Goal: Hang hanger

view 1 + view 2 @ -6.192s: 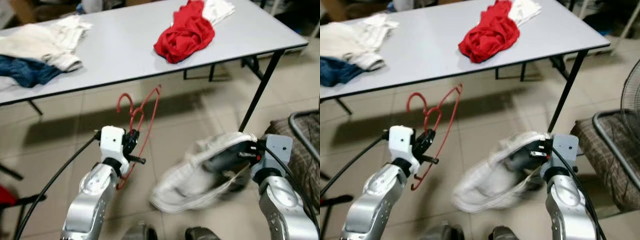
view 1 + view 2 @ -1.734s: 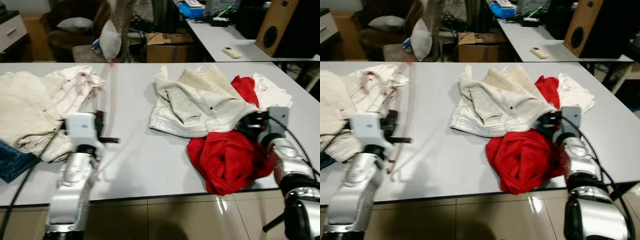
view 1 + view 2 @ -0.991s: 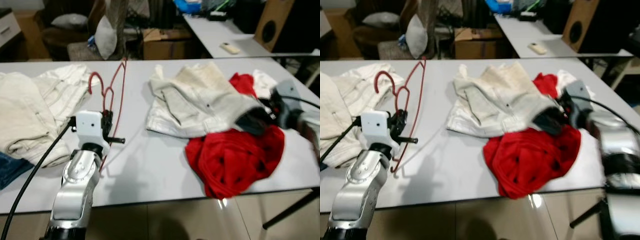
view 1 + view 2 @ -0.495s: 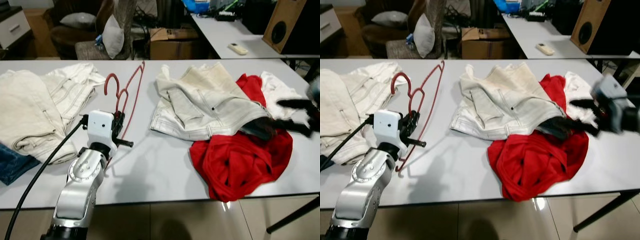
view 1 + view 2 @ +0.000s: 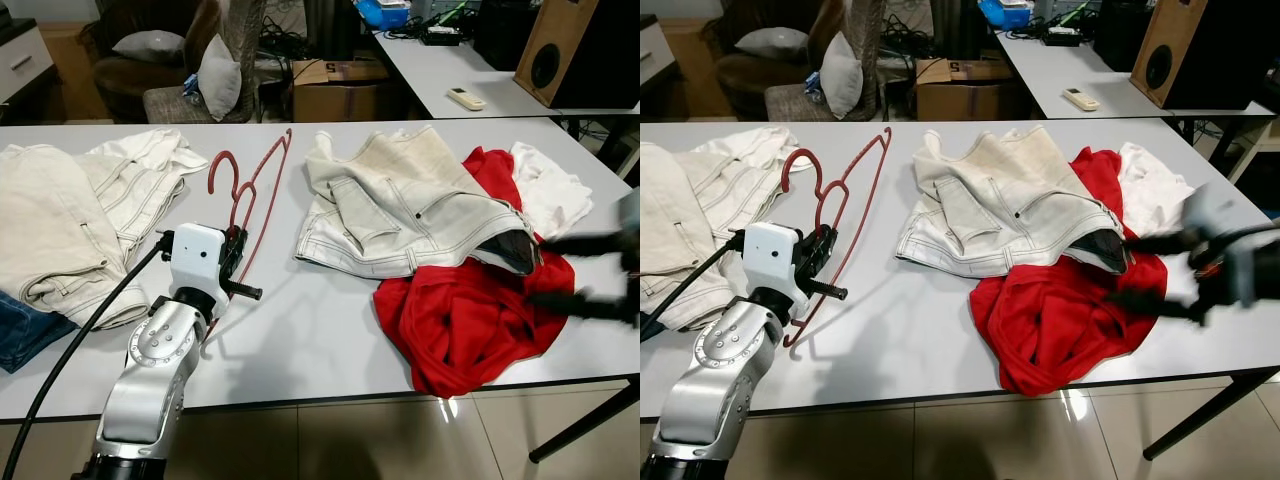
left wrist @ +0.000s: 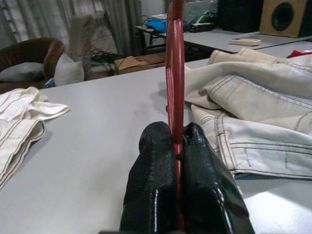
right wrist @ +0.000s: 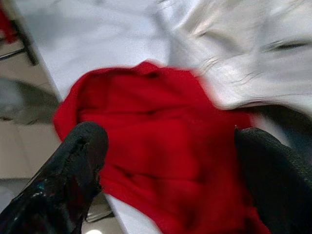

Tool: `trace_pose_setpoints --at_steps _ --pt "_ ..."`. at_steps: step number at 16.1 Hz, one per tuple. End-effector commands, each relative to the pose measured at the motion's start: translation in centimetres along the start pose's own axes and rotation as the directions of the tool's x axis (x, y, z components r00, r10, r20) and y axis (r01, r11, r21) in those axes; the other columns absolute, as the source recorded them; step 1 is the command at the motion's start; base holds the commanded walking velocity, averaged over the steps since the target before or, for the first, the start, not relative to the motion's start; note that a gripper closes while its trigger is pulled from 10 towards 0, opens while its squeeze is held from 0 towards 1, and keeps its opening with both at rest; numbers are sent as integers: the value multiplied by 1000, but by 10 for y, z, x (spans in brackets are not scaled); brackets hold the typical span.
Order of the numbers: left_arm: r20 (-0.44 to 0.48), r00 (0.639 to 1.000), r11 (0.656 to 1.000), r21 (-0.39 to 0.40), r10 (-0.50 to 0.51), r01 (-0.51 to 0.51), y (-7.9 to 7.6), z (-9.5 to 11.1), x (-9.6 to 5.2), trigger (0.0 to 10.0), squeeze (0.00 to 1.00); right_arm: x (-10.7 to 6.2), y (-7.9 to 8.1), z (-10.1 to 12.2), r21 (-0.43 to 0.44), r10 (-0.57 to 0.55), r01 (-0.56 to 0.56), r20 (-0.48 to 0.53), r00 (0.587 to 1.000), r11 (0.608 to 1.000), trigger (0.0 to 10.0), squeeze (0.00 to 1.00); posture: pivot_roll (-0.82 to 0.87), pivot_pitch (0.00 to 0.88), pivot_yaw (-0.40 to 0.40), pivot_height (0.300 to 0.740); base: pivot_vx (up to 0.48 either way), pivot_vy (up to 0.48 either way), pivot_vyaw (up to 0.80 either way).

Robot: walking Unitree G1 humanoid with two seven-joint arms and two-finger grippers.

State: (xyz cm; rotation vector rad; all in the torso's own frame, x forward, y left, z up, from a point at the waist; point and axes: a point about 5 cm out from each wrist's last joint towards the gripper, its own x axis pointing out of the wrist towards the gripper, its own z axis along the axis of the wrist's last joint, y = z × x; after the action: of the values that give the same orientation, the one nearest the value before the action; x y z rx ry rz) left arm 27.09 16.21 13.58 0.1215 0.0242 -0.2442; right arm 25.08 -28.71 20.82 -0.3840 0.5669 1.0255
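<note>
Where the worktop [image 5: 330, 330] lies bare between the clothes, the left gripper [image 6: 176, 141] pinches the red hanger [image 5: 250, 195] upright above it; the right gripper [image 5: 1160, 270], blurred, spreads wide over the red garment [image 5: 1060, 315] near the edge.

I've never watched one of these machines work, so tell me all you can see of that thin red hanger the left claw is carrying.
The thin red wire hanger looks like plastic-coated metal, with a curved hook at the top and slim sloping shoulders. It carries no garment. The left claw is shut on its lower part, holding it tilted above the grey table, hook toward the far side. It stands between the cream trousers and the cream jeans.
</note>
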Motion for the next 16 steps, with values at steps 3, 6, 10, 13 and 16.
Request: trace_pose_setpoints --at_steps 3,6,10,13,16 --pt "7 1000 1000 14 -25 24 -1 5 2 10000 0 39 2 -18 0 -31 31 -125 992 1000 10000 1000 -99 0 38 740 0 0 0" --pt "11 1000 999 22 -27 26 0 6 3 10000 0 75 -23 -23 -21 -196 196 -167 966 980 10000 0 -87 0 35 740 0 0 0" --pt "16 1000 999 29 -23 23 1 8 6 10000 0 105 -52 -11 -17 -387 387 -116 915 922 10000 0 -80 0 37 740 0 0 0" --pt "24 1000 999 32 -17 16 2 11 9 10000 0 117 -75 3 59 -578 578 -30 816 814 10000 0 -71 0 37 740 0 0 0" --pt "29 1000 999 32 -12 11 1 12 12 10000 0 127 -81 12 101 -642 634 79 763 766 10000 0 -61 0 46 740 0 0 0"
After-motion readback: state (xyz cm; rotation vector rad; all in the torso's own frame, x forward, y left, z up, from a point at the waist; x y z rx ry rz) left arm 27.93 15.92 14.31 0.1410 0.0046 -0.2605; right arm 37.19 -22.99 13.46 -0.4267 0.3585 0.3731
